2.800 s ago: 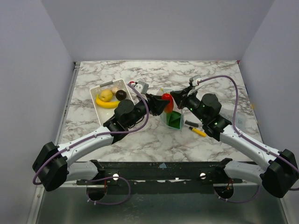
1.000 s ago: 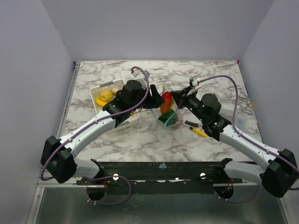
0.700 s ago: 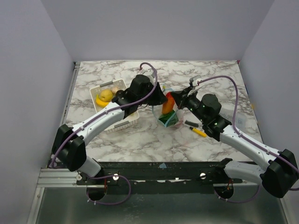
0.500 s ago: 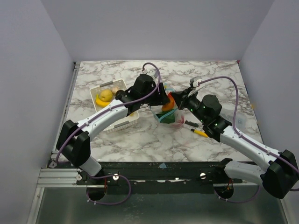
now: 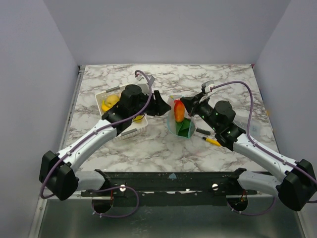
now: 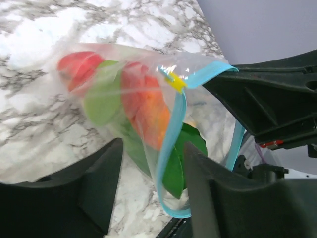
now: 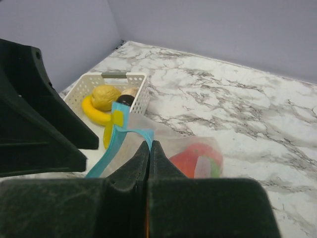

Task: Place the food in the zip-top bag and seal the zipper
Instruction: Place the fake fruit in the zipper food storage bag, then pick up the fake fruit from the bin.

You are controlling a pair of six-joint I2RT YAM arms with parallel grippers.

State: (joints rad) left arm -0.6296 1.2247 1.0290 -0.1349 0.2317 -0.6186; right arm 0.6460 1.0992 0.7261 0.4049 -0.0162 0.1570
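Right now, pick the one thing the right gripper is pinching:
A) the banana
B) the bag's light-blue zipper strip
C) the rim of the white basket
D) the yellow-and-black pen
B: in the right wrist view, the right gripper is shut on the light-blue zipper strip, while the banana lies in the basket.

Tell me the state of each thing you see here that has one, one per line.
zip-top bag: held by its rim, food inside
zipper: unsealed, mouth open
right hand: shut on the zipper
left hand: open, empty
basket: holds a banana
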